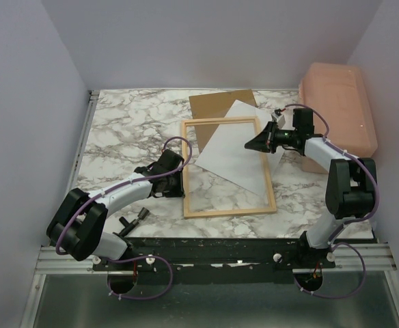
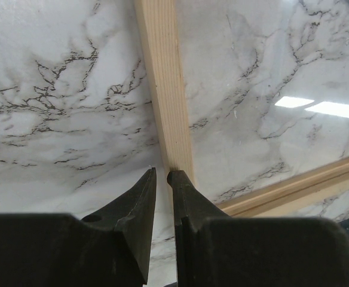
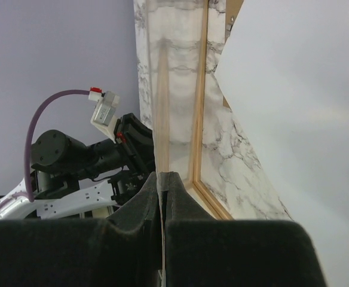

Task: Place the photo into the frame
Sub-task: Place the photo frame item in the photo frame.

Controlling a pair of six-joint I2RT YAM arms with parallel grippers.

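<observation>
Marble table point(image 1: 124, 130), pale walls point(image 1: 206, 41) | left gripper point(image 2: 164, 174) narrow at frame point(image 2: 165, 89) — hold unclear | right gripper point(image 3: 161, 176) pinching clear sheet

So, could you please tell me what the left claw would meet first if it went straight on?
Most likely the frame's left wooden rail: it lies right ahead of the slightly parted tips of the left claw. Whether they already touch it is unclear.

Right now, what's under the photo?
The photo lies under the upper-right part of the frame and over a corner of the brown board. That frame corner is not covered; whether the sheet touches the pane cannot be told.
</observation>
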